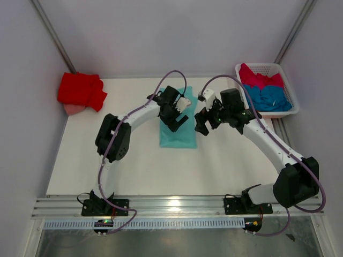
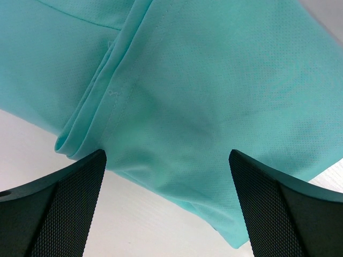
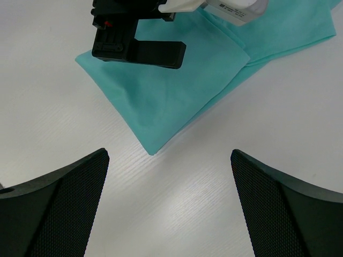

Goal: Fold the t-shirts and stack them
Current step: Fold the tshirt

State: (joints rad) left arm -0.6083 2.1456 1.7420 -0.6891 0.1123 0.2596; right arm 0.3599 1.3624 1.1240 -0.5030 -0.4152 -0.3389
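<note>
A mint-teal t-shirt (image 1: 179, 138) lies folded into a narrow strip at the table's middle. My left gripper (image 1: 175, 122) hovers open just over its near half; in the left wrist view the folded cloth (image 2: 214, 96) fills the frame between the spread fingers (image 2: 166, 155). My right gripper (image 1: 202, 124) stands open beside the strip's right edge, with only bare table between its fingers (image 3: 169, 155) and a corner of the shirt (image 3: 171, 96) ahead. A bright red t-shirt (image 1: 80, 90) sits bunched at the far left. Crimson-pink (image 1: 257, 79) and blue (image 1: 269, 97) t-shirts fill the basket.
The white slatted basket (image 1: 262, 66) stands at the far right corner of the table. A pale pink patch (image 1: 73, 109) shows under the red shirt. Grey walls close the table on three sides. A metal rail (image 1: 177, 206) runs along the near edge.
</note>
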